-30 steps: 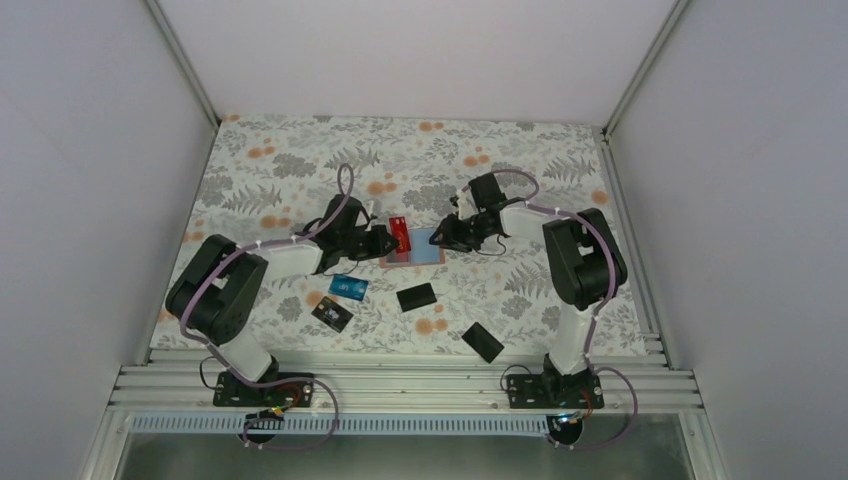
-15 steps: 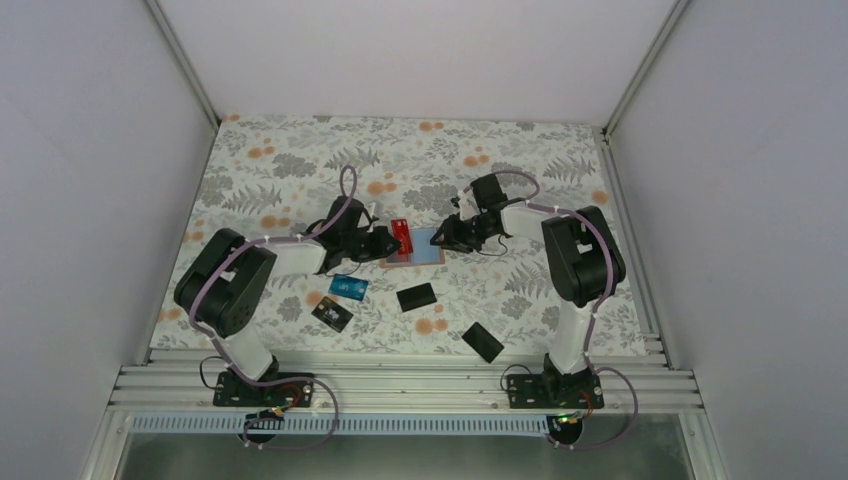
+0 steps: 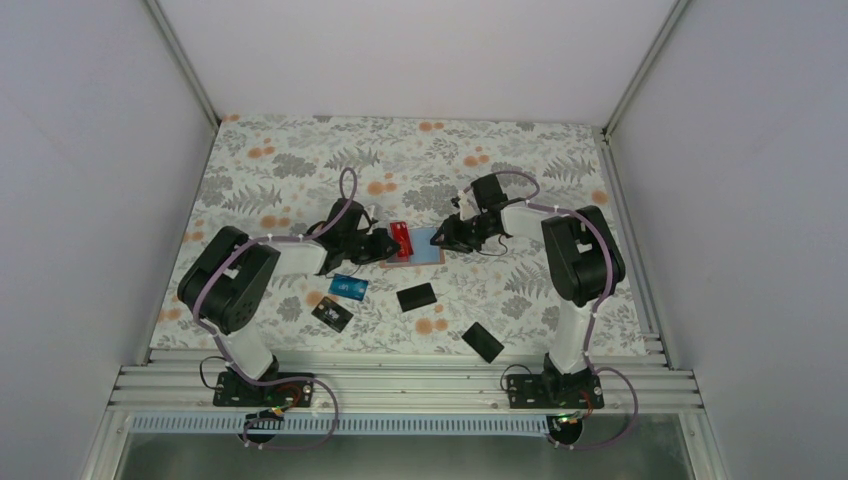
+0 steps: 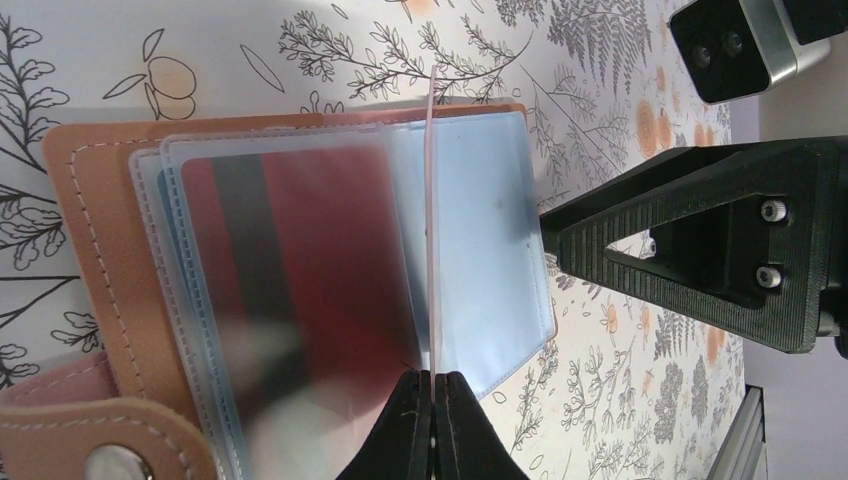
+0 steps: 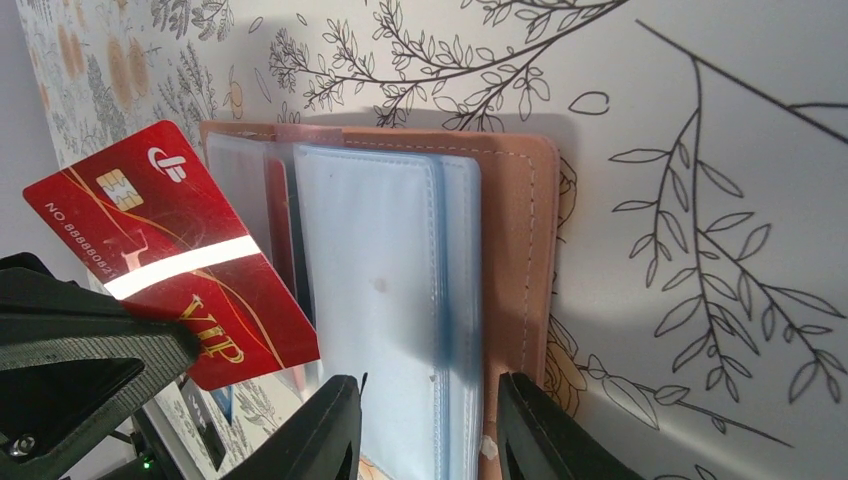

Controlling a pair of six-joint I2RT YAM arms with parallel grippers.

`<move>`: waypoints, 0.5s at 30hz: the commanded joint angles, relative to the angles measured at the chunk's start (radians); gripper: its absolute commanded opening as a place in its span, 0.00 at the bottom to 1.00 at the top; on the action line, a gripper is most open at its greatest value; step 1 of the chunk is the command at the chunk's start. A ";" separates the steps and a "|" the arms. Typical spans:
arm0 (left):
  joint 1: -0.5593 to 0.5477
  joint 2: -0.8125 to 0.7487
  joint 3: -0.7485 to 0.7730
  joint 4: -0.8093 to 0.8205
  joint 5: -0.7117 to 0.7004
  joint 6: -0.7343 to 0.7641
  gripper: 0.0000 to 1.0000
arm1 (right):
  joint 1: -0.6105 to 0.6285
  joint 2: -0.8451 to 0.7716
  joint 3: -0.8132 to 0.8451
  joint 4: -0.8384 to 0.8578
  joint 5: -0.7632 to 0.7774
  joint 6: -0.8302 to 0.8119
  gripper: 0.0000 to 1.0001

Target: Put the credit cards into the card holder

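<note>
The tan card holder (image 3: 425,254) lies open mid-table, its clear plastic sleeves (image 5: 375,300) showing. My left gripper (image 4: 432,385) is shut on a red card (image 5: 170,250), held on edge with one end at the holder's left sleeves (image 4: 290,280); the top view shows it too (image 3: 402,238). My right gripper (image 5: 425,420) is open, its fingers (image 5: 330,430) spread over the right sleeves and the tan cover (image 5: 515,260). A blue card (image 3: 349,287) and three black cards (image 3: 332,314) (image 3: 417,296) (image 3: 483,342) lie on the cloth nearer the arm bases.
The floral tablecloth (image 3: 300,170) covers the table, with white walls at the left, right and back. An aluminium rail (image 3: 400,385) runs along the near edge, where both arm bases stand.
The left arm has shifted slightly, and the red card has tilted a little lower toward the holder. The right gripper has stayed on the holder.
</note>
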 commanded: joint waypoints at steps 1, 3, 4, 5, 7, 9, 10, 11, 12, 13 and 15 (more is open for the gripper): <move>0.003 0.015 -0.014 0.041 0.016 -0.007 0.02 | -0.004 0.028 0.017 0.015 -0.006 -0.013 0.37; 0.003 0.015 -0.016 0.046 0.022 -0.015 0.02 | -0.004 0.029 0.017 0.015 -0.008 -0.012 0.37; 0.001 0.014 -0.017 0.049 0.026 -0.019 0.02 | -0.003 0.030 0.016 0.015 -0.008 -0.012 0.37; 0.002 0.014 -0.019 0.052 0.030 -0.024 0.02 | -0.004 0.031 0.016 0.015 -0.008 -0.013 0.37; 0.002 0.013 -0.020 0.056 0.035 -0.031 0.02 | -0.004 0.031 0.014 0.015 -0.011 -0.014 0.37; 0.002 0.016 -0.024 0.061 0.040 -0.038 0.02 | -0.004 0.033 0.013 0.015 -0.011 -0.014 0.37; 0.002 0.017 -0.026 0.064 0.043 -0.042 0.02 | -0.004 0.033 0.012 0.015 -0.012 -0.015 0.37; 0.002 0.020 -0.029 0.071 0.047 -0.047 0.03 | -0.004 0.033 0.011 0.015 -0.013 -0.015 0.36; 0.001 0.020 -0.031 0.076 0.050 -0.052 0.02 | -0.004 0.033 0.011 0.015 -0.014 -0.015 0.37; 0.002 0.022 -0.033 0.079 0.051 -0.055 0.02 | -0.004 0.033 0.012 0.015 -0.015 -0.015 0.36; 0.002 0.026 -0.034 0.079 0.052 -0.060 0.02 | -0.003 0.033 0.013 0.015 -0.017 -0.015 0.36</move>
